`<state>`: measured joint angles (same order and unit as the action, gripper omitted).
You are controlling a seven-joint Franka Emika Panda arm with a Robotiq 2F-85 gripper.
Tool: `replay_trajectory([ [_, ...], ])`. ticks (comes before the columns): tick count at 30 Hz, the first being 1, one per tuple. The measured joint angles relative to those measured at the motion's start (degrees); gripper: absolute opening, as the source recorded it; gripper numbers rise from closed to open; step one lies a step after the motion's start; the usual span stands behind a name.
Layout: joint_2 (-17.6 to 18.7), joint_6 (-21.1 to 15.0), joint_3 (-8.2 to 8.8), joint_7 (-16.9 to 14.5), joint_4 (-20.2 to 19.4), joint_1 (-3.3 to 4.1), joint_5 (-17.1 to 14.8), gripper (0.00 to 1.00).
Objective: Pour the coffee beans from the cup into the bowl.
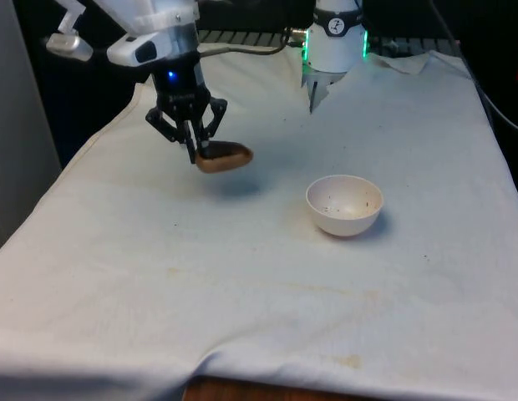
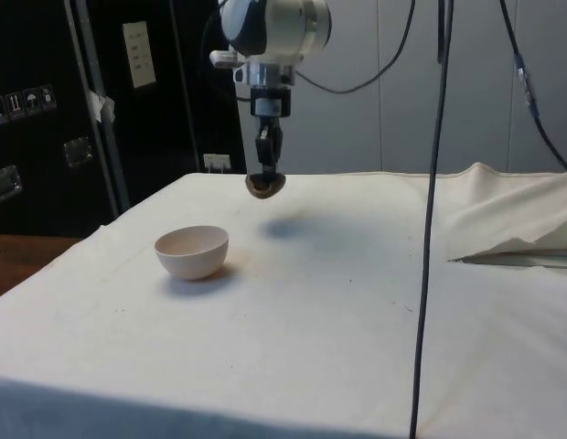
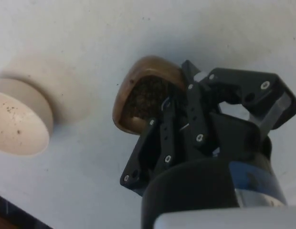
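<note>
White cloth (image 1: 242, 317) lies bare across the table nearest the camera, leaving wide room on every side. Beyond it, the black fingers (image 1: 195, 152) clamp the rim of a small brown wooden cup (image 1: 225, 156) full of dark coffee beans (image 3: 145, 98), lifted off the table. A round white bowl (image 1: 344, 205) stands well apart from the fingers, toward the front view's right. Tilting before reaching it would likely scatter beans; a rim-only grasp may slip.
</note>
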<state>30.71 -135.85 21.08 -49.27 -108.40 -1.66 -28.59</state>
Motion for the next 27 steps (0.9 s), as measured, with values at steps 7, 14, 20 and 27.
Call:
replay_trajectory([
  [7, -2.2, 0.1, -0.06, 2.1, -1.1, 0.69, 1.0, 0.01],
  [14, -3.9, 0.3, -0.23, 4.4, -1.5, 1.55, 2.2, 0.01],
  [20, -5.3, 0.6, -0.29, 6.7, -1.8, 2.23, 3.8, 0.01],
  [27, -6.8, 0.7, -0.57, 9.4, -2.1, 2.98, 6.2, 0.01],
])
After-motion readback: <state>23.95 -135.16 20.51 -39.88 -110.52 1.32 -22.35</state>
